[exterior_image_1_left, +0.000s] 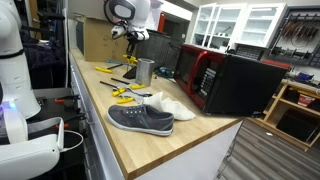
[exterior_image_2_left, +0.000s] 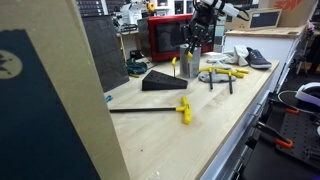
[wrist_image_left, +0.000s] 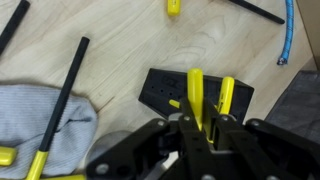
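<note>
My tool (wrist_image_left: 197, 128) sat at the bottom centre of the wrist view with its fingers drawn together. A yellow handle (wrist_image_left: 195, 95) ran up from between them, though I could not tell whether they actually pinched it or it merely stood behind them. That handle lay across a black block (wrist_image_left: 165, 90) with a row of small holes, in the middle of the frame. A second, shorter yellow piece (wrist_image_left: 227, 95) stood just beside it on the right. A grey cloth (wrist_image_left: 35, 120) filled the lower left, a thin black rod (wrist_image_left: 65, 90) lay slanted over its edge, and a blue cable (wrist_image_left: 290, 30) curved down the upper right over the pale wooden bench (wrist_image_left: 110, 40). In an exterior view my tool (exterior_image_2_left: 192, 42) hung in the upper middle, above a metal cup (exterior_image_2_left: 190, 68). The black block (exterior_image_2_left: 160, 80) was just left of the cup, and a yellow T-handled key (exterior_image_2_left: 183, 108) lay nearer the camera. In an exterior view the tool (exterior_image_1_left: 130, 38) hung above the same cup (exterior_image_1_left: 145, 71), with a grey shoe (exterior_image_1_left: 140, 118) in the lower centre and a red microwave (exterior_image_1_left: 203, 75) to the right.
</note>
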